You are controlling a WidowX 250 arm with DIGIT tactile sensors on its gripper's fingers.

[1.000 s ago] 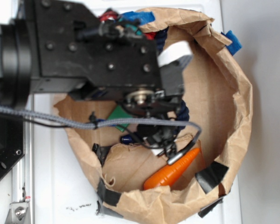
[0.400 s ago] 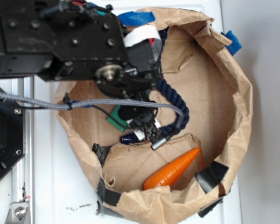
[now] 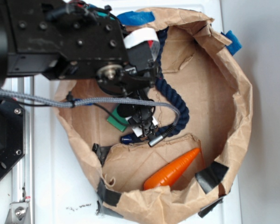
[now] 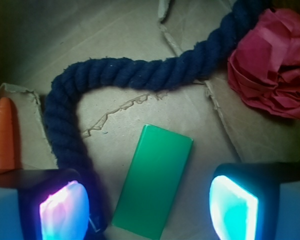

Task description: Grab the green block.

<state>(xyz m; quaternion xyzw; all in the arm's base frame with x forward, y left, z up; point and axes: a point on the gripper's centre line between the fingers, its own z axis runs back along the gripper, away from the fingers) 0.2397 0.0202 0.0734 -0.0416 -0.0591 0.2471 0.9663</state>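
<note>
Gripper (image 4: 150, 205) spread over your green block (image 4: 153, 181); navy rope (image 4: 125, 75) crowds left edge, cardboard floor (image 4: 210, 135) open right.

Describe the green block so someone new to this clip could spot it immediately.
Look inside the brown paper-lined basket, on its cardboard floor beneath the gripper. The green block lies flat there, just inside the curve of the dark blue rope. It is the only flat, plain green rectangle; the carrot is orange and tapered.
</note>
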